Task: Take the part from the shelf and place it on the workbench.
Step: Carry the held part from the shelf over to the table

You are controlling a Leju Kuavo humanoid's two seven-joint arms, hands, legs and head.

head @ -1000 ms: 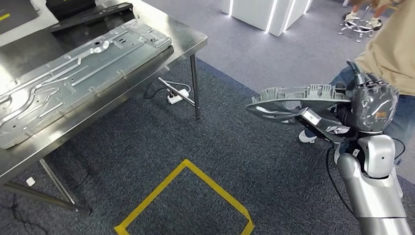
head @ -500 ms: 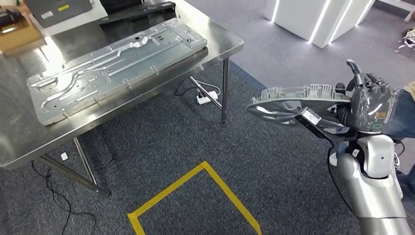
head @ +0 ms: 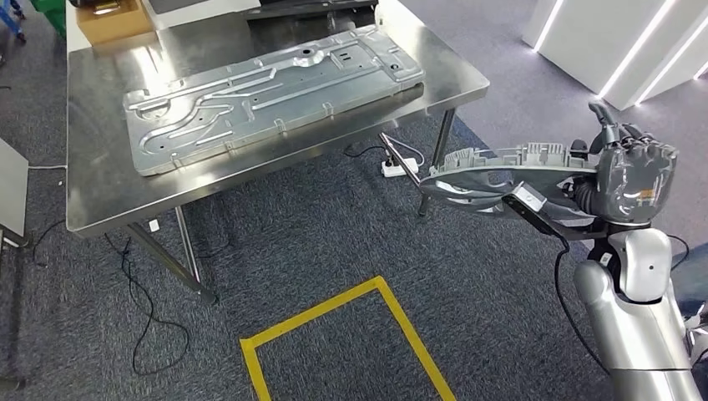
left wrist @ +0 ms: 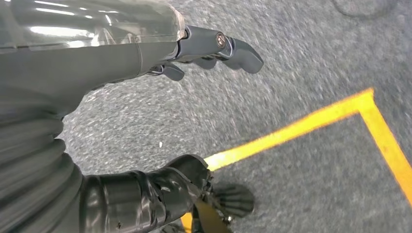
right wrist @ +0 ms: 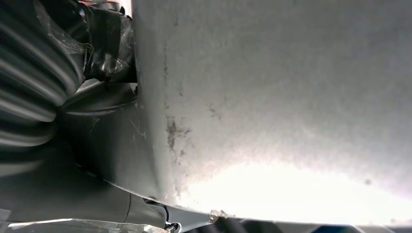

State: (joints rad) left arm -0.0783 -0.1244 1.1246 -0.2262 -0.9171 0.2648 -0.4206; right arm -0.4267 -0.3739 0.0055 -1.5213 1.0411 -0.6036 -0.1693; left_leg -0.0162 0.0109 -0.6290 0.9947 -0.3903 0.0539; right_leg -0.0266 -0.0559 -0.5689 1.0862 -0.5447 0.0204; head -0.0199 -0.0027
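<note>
Head view: the right robot hand [head: 630,180] grips a grey ribbed plastic part [head: 501,171] by one end, carrying it level above the dark carpet, well apart from the steel surface [head: 100,192]. A large stamped metal panel [head: 267,88] lies across that surface, with a cardboard box [head: 113,18] at its far corner and a power strip [head: 392,167] on the floor beneath. Over the past second the whole scene has swung: the surface has slid toward the centre of the picture and a person has passed out of sight, which points to the robot turning to face the surface while the part keeps its place in the hand. The carry looks well along, with the approach and set-down left.

Left wrist view: the left robot hand [left wrist: 145,116] hangs empty, fingers loosely apart, over carpet marked with yellow tape [left wrist: 291,131].

Right wrist view: the part's pale, scuffed underside [right wrist: 272,97] sits hard against the right robot hand.
</note>
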